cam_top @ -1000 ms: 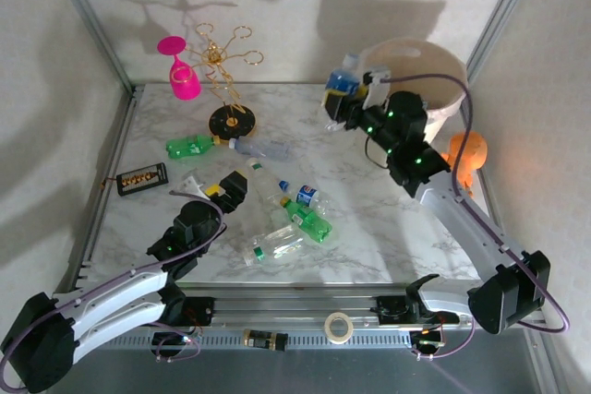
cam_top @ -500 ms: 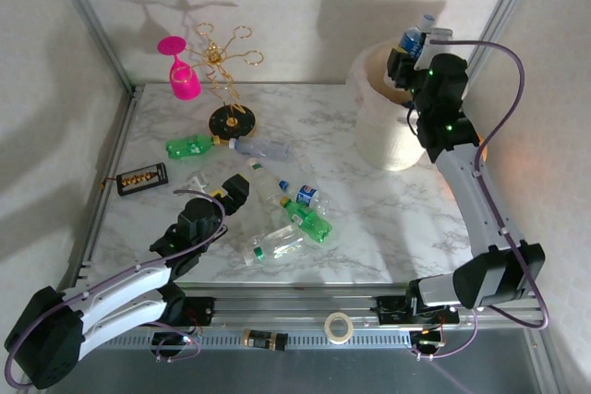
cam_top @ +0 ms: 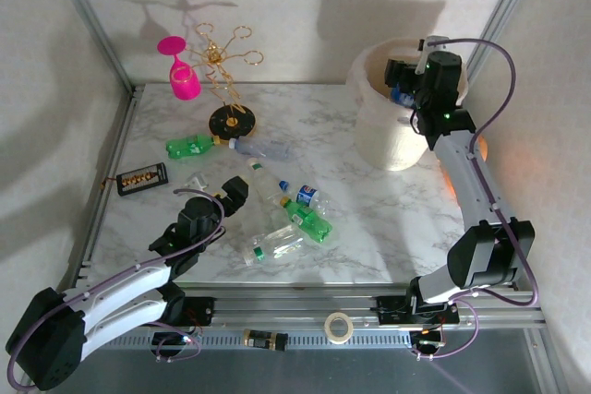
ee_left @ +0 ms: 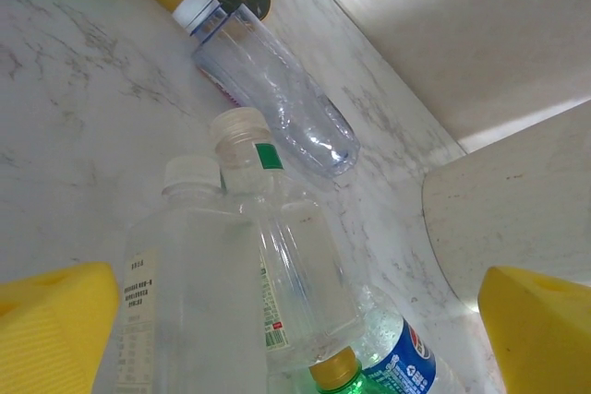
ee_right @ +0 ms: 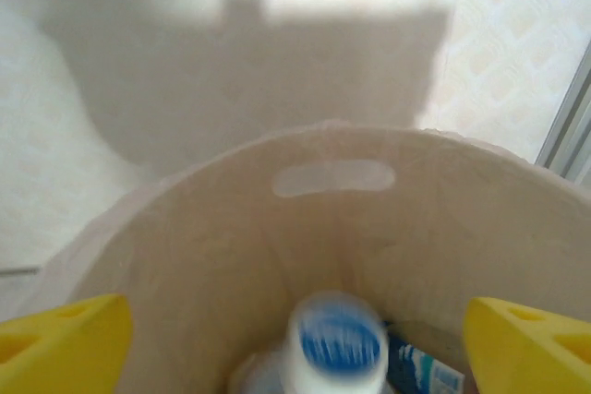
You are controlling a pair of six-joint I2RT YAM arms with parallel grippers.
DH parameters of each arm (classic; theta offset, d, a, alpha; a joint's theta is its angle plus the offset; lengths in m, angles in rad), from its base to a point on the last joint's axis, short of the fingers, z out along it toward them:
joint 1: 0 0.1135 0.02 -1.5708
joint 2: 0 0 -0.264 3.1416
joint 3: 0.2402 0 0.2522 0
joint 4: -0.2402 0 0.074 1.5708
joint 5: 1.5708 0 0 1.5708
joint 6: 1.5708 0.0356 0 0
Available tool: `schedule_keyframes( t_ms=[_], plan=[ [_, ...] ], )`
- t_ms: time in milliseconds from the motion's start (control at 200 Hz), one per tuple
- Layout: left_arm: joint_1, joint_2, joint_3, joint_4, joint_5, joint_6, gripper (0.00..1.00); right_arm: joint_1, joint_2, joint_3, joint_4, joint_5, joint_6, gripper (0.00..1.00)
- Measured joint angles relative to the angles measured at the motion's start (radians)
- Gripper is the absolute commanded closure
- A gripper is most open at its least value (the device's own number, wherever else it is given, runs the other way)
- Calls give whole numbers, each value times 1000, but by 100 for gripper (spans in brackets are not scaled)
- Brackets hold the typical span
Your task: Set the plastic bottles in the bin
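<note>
Right gripper (cam_top: 402, 80): hangs over the mouth of the large round cream-white bin (cam_top: 380, 140), jaws spread wide and gripping nothing.
Why there: it sits high enough to clear the rim, so a freed bottle should fall inside and not onto the marble table (cam_top: 388, 219).
Blue-capped clear bottle (ee_right: 340, 343): blurred, below the yellow fingers (ee_right: 65, 339) and touching neither. The bin wall is all round it, and it is probably dropping.
Left gripper (cam_top: 231, 193): low over the table, jaws fully parted and empty.
Why there: it faces the clear white-capped bottle with green tag (ee_left: 291, 256) and the clear printed-label bottle (ee_left: 185, 320) touching it. One of these is probably the next pick.
On the table: green bottle by the rack base (cam_top: 189, 146), clear blue-labelled bottle (cam_top: 309, 219), and others near them.
Progress: several bottles are not yet binned.
</note>
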Motion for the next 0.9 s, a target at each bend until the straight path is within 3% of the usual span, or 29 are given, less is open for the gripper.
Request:
schedule_keyframes(
  t_ms=[245,481,736,901],
  plan=[
    [36,15,11,-8,7,2,1,1,-91,5,-3,-47,7,1],
    [150,95,124,-40,56,41,0,46,-281,-83,71,-162,58,1],
    [348,291,378,-124,214,139,0,219,-347,-315,209,-266,138,1],
    [436,441,592,-248,283,290,0,346,-343,-462,284,-289,166,1]
  ],
)
